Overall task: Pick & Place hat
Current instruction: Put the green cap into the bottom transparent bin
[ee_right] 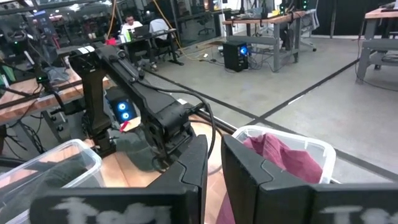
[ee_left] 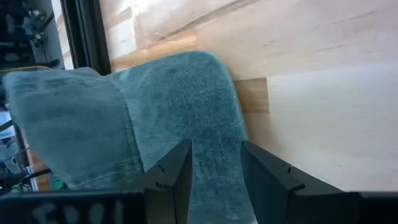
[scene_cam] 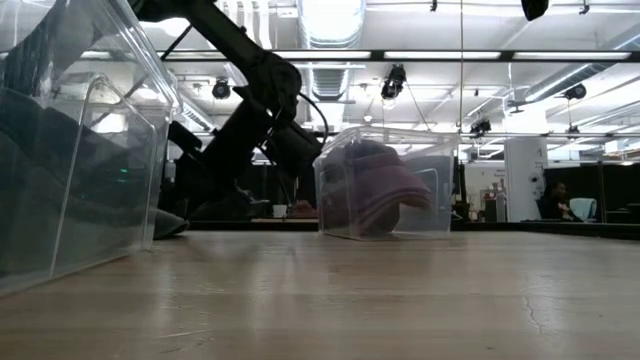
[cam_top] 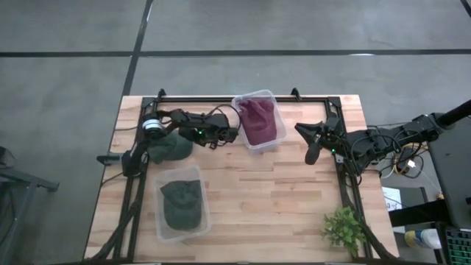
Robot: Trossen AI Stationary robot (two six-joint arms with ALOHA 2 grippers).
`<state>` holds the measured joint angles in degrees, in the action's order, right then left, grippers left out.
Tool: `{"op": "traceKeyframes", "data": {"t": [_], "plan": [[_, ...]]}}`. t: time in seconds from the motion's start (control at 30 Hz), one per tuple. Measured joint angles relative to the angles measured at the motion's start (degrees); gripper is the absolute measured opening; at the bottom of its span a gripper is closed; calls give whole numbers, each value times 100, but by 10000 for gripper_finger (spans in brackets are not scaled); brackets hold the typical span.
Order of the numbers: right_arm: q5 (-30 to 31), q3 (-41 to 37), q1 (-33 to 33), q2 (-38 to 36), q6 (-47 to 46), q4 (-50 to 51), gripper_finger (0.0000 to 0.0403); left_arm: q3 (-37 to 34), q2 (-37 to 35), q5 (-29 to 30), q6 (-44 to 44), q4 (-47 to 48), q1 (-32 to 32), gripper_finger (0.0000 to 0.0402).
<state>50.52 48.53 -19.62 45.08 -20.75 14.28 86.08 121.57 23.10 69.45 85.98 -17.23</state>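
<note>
A green hat (cam_top: 168, 149) lies on the table near the left rail, crown toward the rail and brim toward the table's middle. In the left wrist view the green hat (ee_left: 155, 106) fills the left and lower middle of the frame. My left gripper (cam_top: 190, 141) slants down over the brim, and its open fingers (ee_left: 214, 146) show the brim in the gap between them. The right wrist view shows that arm bent over the green hat (ee_right: 134, 149). My right gripper (cam_top: 313, 151) waits raised at the table's right, shut (ee_right: 214, 155), holding nothing. My left gripper comes slanting down at the green hat's brim (ee_left: 214, 106) from the side of the table's middle. The brim's cloth shows in the gap between the open fingers. Whether the fingertips touch it, I cannot tell.
A clear bin (cam_top: 237, 103) at the far middle holds a maroon hat (cam_top: 257, 121). Another clear bin (cam_top: 158, 221) at the near left holds a second green hat (cam_top: 180, 205). A small plant (cam_top: 344, 230) stands at the near right. Bare wood lies between the bins and the right arm.
</note>
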Motion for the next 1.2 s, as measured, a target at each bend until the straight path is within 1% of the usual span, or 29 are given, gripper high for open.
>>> {"op": "traceKeyframes", "data": {"t": [0.3, 0.43, 0.63, 0.9, 1.2], "plan": [[0, 0, 0, 0, 0, 0, 43, 189, 42, -162, -1, 1, 9, 131], [2, 0, 1, 0, 0, -2, 43, 176, 78, -76, -74, 4, 9, 131], [2, 0, 2, 0, -2, -4, 43, 74, 310, -41, -60, 255, -22, 131], [4, 0, 2, 0, 105, -9, 43, 74, 324, 116, -13, 355, -33, 131], [4, 0, 2, 0, 105, -9, 43, 5, 322, 352, -63, 249, -39, 131]]}}
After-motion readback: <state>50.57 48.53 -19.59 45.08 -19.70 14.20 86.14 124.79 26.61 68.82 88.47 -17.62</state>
